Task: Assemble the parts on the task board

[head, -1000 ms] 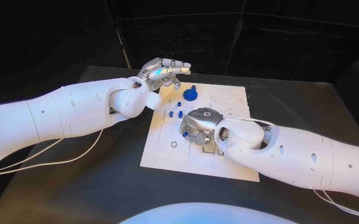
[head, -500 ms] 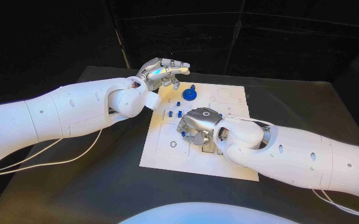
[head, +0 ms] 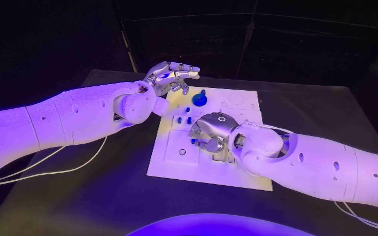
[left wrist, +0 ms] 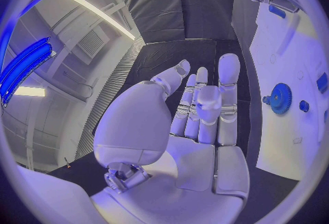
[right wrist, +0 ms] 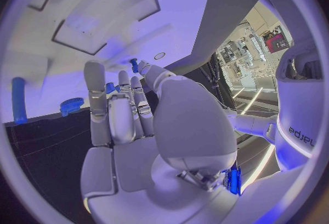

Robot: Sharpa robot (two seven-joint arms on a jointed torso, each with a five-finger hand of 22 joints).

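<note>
Right hand (head: pixel 210 132) low over the middle of the white rectangular task board (head: pixel 177 162) on the black table (head: pixel 94 192), fingers curled; whether it grips a part, can't tell. Farther back, the round blue gear (head: pixel 200 99) stands on the board. Beyond, left hand (head: pixel 169 76) hovers, fingers spread, empty.

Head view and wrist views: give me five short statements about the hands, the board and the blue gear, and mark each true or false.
1. The left hand holds nothing, fingers apart. True.
2. The right hand hangs over the task board. True.
3. The blue gear lies on the black table, off the board. False: it sits on the board's far part.
4. The left hand grips the blue gear. False: the gear lies apart from it.
5. The task board is black. False: it is white, on a black table.
</note>
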